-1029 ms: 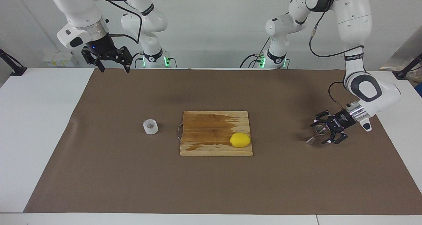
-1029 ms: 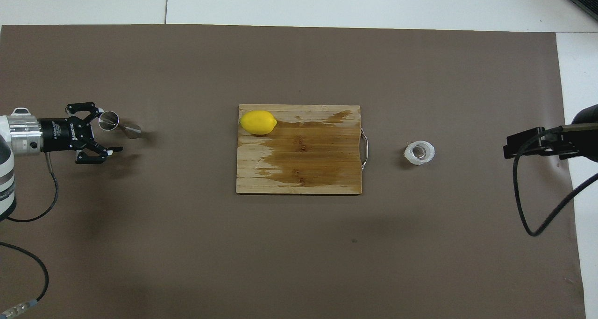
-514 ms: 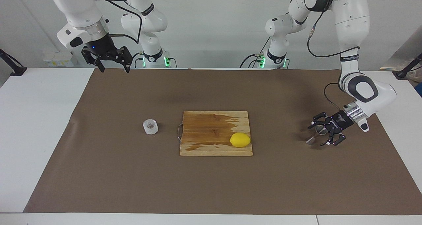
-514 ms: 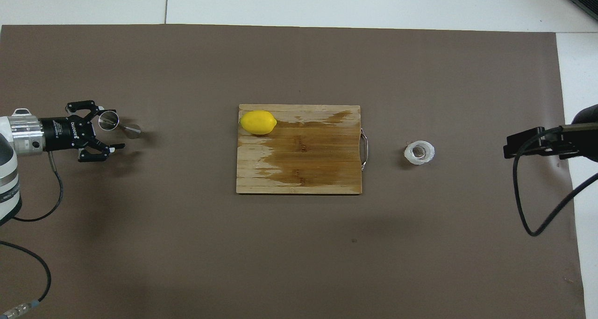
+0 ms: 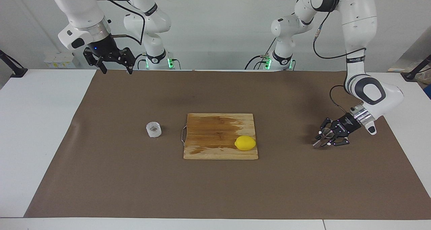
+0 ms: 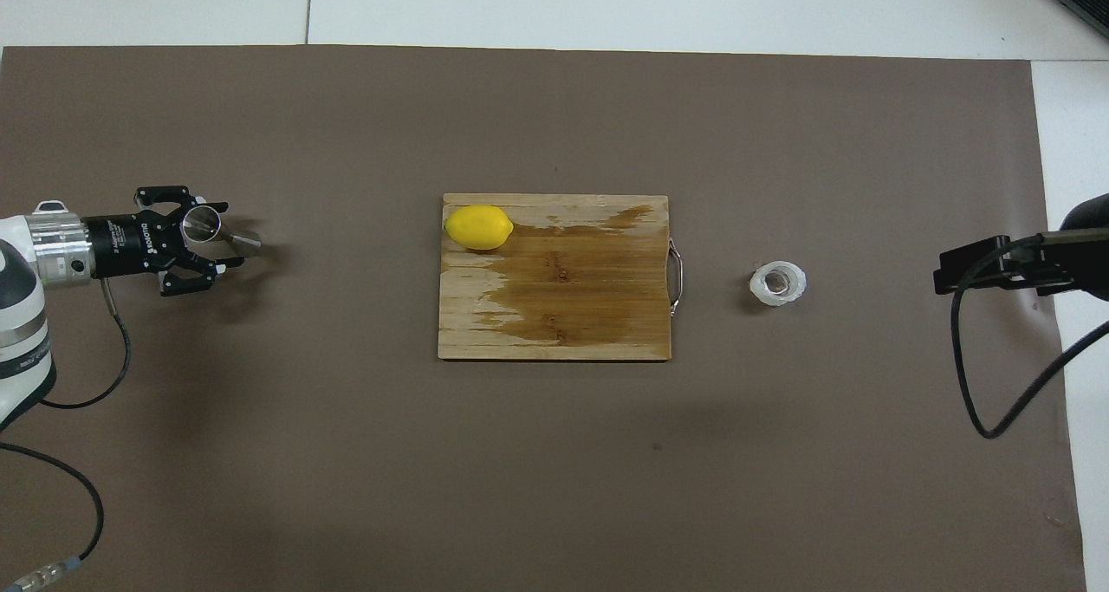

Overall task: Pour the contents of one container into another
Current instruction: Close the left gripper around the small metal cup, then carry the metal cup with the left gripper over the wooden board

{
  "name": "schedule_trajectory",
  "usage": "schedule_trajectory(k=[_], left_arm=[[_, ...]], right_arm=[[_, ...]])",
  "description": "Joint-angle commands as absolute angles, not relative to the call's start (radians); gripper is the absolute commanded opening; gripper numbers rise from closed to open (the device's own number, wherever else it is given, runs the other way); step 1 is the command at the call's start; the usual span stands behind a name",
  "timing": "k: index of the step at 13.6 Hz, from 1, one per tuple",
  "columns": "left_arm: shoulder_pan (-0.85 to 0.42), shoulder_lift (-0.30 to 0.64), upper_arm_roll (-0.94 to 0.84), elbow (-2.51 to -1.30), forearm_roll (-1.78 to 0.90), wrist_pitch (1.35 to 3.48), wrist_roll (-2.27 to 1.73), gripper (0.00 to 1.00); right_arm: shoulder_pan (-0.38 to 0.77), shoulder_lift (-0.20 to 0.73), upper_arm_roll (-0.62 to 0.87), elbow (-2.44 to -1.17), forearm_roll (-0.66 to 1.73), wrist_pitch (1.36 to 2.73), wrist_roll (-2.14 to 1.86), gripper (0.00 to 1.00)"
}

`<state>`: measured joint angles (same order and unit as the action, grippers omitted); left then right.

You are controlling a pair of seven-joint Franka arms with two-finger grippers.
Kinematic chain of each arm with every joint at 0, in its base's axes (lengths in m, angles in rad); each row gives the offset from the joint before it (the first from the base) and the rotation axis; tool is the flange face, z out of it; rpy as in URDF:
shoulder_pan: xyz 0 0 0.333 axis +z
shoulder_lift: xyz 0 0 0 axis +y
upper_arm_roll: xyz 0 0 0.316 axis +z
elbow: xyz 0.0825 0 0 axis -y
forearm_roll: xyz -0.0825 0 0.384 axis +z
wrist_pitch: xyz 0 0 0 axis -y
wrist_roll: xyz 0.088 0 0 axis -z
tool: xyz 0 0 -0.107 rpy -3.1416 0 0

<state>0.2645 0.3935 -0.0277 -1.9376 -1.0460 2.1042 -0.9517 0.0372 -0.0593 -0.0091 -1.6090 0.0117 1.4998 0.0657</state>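
Gripping the jigger at the mat's left-arm end
Our left gripper clamped the jigger; right gripper waited, fingers apart; cup sat beside the board; we judged squeezing its waist best

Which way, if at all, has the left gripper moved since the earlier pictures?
Yes. In the overhead view the left gripper has crept toward the cutting board and closed around the jigger, which stands where it did.
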Motion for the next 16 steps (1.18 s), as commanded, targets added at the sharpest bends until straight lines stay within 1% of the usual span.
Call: schedule_trajectory(k=[1,3,6,9,10,16], left_arm=[[0.265,0.353,-0.020,-1.983,-1.084,2.125,-0.936,0.00],[0.267,0.348,-0.020,-1.974,-1.098,2.109,-0.940,0.00],[0.247,0.296,-0.021,-1.979,-1.103,2.094,-0.959,0.00],[0.146,0.246,-0.023,-1.990,-1.106,2.101,-1.034,0.00],[0.094,0.229,-0.021,-1.990,-1.106,2.114,-1.086,0.00],[-0.109,0.121,-0.025,-1.965,-1.118,2.235,-1.391,0.00]], right_arm=[[0.025,-0.064,-0.002,-1.608,0.031,1.497,0.084,1.00],[0.025,-0.064,-0.002,-1.608,0.031,1.497,0.084,1.00],[0.025,-0.064,-0.002,-1.608,0.031,1.497,0.084,1.00],[0.025,-0.064,-0.002,-1.608,0.031,1.497,0.084,1.00],[0.025,-0.064,-0.002,-1.608,0.031,1.497,0.084,1.00],[0.025,-0.064,-0.002,-1.608,0.031,1.497,0.084,1.00]])
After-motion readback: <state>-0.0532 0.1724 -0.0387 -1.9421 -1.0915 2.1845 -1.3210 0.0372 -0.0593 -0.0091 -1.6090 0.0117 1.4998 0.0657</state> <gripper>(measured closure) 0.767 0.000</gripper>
